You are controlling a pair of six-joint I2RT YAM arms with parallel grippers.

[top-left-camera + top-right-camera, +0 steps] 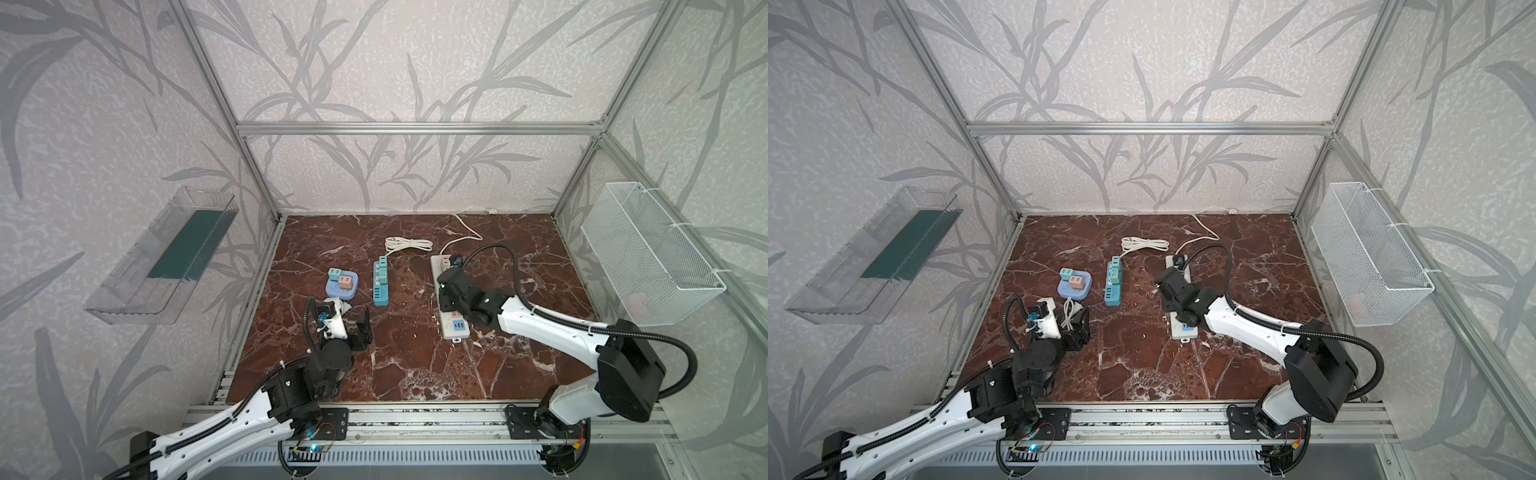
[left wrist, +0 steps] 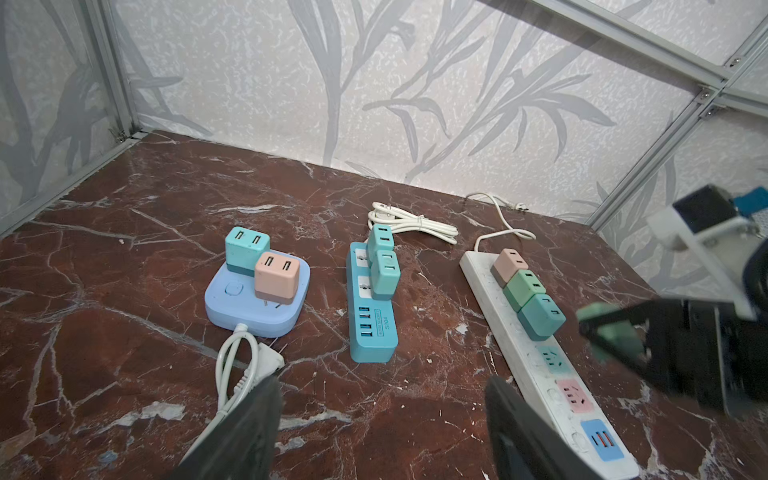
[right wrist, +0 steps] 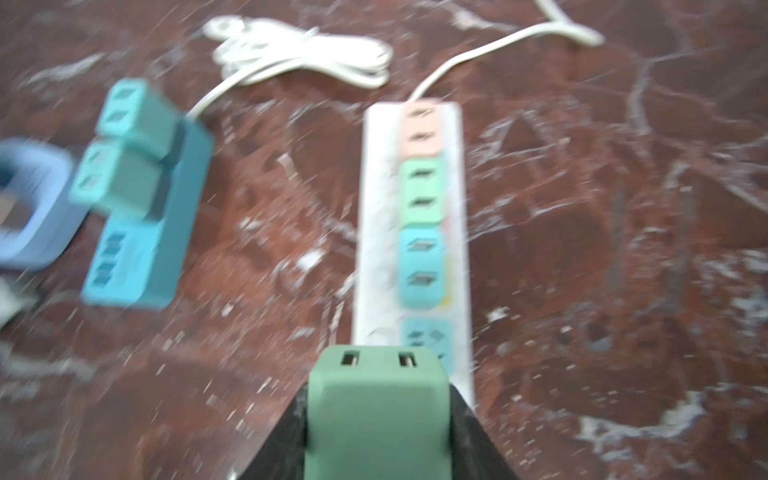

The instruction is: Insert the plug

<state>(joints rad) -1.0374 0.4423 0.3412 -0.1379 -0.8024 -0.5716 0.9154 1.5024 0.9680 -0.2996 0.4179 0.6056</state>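
Leaf-papered walls on an aluminium frame enclose a red marble table (image 1: 415, 365), open across its front middle. The right gripper (image 3: 378, 432) clamps the green plug (image 3: 374, 386) above the white strip (image 3: 374, 208), whose sockets are blurred in the right wrist view. The left gripper (image 2: 382, 407) gapes wide, holding nothing.

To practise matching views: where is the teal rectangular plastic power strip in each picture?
In a top view: teal rectangular plastic power strip mid-table, between lavender square socket hub and long white power strip.
In a top view: the teal strip, same place.
Left wrist view: the teal strip between the same two.
Right wrist view: the teal strip, blurred, beside the white one.
Shared landmark: bundled white cord at its far end.
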